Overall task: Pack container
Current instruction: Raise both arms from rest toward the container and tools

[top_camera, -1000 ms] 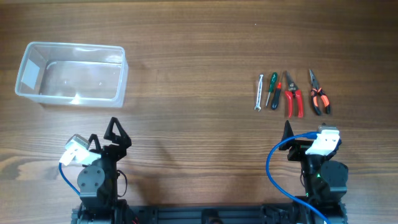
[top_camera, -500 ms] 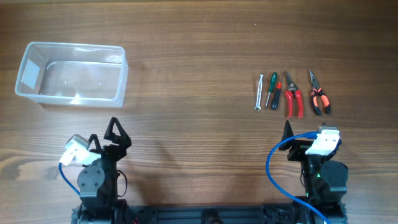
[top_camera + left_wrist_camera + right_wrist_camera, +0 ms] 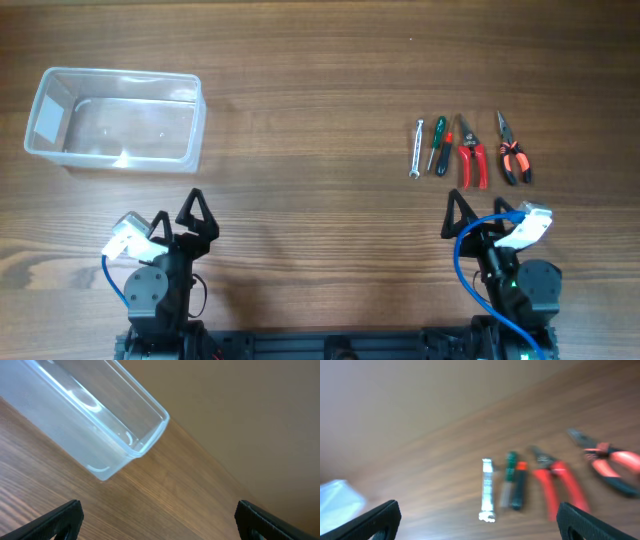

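The clear plastic container (image 3: pixel 115 118) stands empty at the far left of the table; the left wrist view shows its near corner (image 3: pixel 100 425). A silver wrench (image 3: pixel 417 148), two screwdrivers (image 3: pixel 437 145), red cutters (image 3: pixel 471 155) and orange-black pliers (image 3: pixel 512 150) lie in a row at the right. My left gripper (image 3: pixel 180 213) is open and empty, a little in front of the container (image 3: pixel 157 517). My right gripper (image 3: pixel 480 208) is open and empty, just in front of the tools (image 3: pixel 479 517). The right wrist view, which is blurred, shows the wrench (image 3: pixel 487 489) straight ahead.
The wooden table (image 3: pixel 310 90) stretches bare between the container and the tools. Blue cables loop at both arm bases. A plain wall lies beyond the table's far edge in both wrist views.
Both grippers now show two spread fingers as they did earlier. Both wrists have shifted slightly. The container and tools have not moved.
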Robot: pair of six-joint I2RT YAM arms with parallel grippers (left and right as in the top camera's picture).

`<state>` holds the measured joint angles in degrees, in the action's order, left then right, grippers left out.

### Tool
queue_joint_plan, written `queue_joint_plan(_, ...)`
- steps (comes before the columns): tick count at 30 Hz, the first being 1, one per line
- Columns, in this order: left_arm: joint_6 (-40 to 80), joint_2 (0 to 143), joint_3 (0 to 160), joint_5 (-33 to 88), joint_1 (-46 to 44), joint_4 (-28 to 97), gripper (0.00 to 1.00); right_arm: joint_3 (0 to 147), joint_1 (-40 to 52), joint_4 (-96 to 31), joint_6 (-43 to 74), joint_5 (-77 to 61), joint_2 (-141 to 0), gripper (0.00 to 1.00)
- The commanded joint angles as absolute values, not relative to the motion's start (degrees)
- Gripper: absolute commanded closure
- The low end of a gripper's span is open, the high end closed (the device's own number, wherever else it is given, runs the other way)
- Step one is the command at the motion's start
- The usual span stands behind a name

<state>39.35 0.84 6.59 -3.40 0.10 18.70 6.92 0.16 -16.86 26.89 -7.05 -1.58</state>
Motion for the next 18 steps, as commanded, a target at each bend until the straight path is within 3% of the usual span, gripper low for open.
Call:
queue_joint_plan(1,39.0,1.3,9.6,-2.0,-0.2,18.2,0.00,8.7,-0.1,-13.7,32.7,-16.6,-1.4,0.00)
queue_joint_plan(5,30.9,10.1,20.0,-2.7,-0.2,19.4,0.01,16.8,-0.1,-14.0,26.8,-16.3,-9.0,0.01)
queue_joint_plan(11,19.8,37.8,46.2,-11.6,0.0,23.9,0.00,38.3,-0.1,-19.8,26.8,-15.9,-38.4,0.00)
queue_joint_plan(18,14.0,71.0,80.0,-11.9,10.2,29.3,0.00,67.4,-0.1,-30.7,22.7,-23.3,-68.4,0.00)
